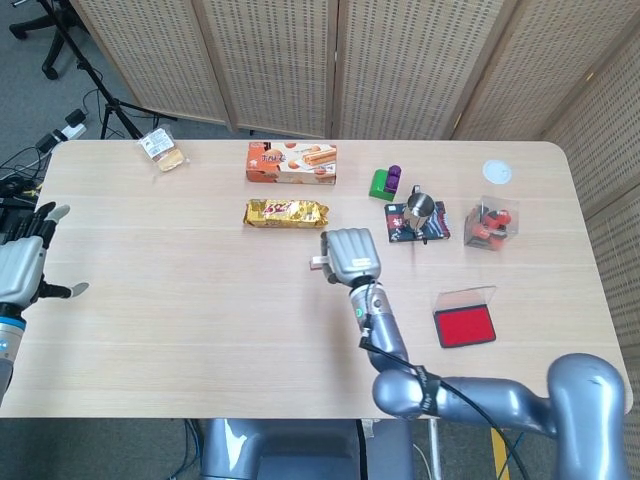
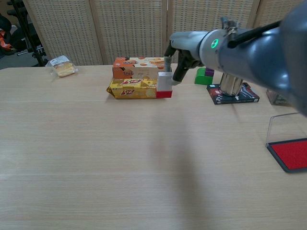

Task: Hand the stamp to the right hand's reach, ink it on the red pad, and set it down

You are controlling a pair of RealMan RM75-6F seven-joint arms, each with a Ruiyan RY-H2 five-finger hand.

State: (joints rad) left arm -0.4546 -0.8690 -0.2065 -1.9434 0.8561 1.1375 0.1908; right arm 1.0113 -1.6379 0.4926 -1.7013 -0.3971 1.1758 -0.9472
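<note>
A: Where is the small white block stamp with a red base [image 2: 164, 85]?
B: Gripped by the right hand [image 2: 184, 50], lifted above mid-counter.
A: And the left hand [image 1: 20, 266]?
B: Fingers spread, holding nothing, at the counter's left edge.

White stamp [image 2: 164, 84] with red base hanging upright above the table; red pad [image 1: 464, 327] lying open at right

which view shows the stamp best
The chest view: the stamp shows whole, white above red, held off the table by the right hand. The head view shows only a sliver beside that hand.
</note>
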